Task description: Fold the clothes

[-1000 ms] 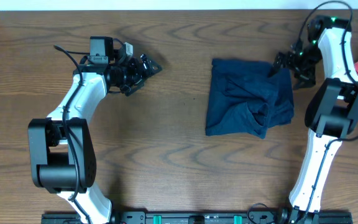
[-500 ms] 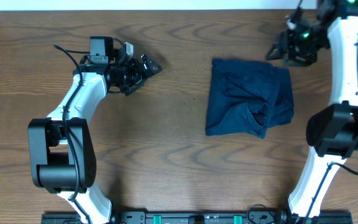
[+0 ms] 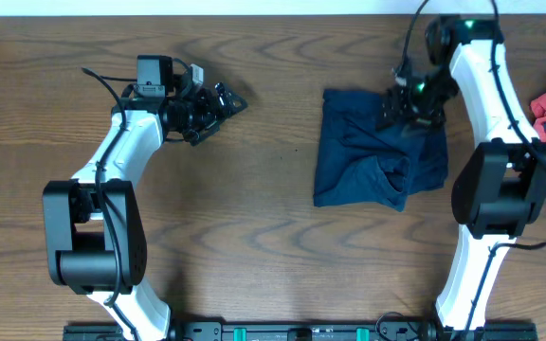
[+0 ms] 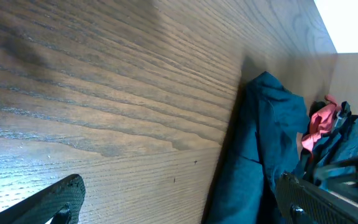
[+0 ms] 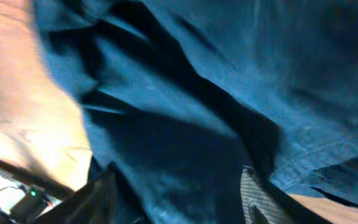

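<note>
The clothes (image 3: 377, 152) lie on the tabletop (image 3: 273, 237), right of the middle, already brought together into a rough rectangle, so I judge that most of the folding is done. The lower right part is bunched and wrinkled, so a last fold or some smoothing seems to be left. The right gripper (image 3: 408, 106) is over the upper right part of the cloth; its fingers (image 5: 263, 199) hover above the fabric, and they do not pinch it. The left gripper (image 3: 221, 104) rests well apart on the left, fingers wide open and empty.
</note>
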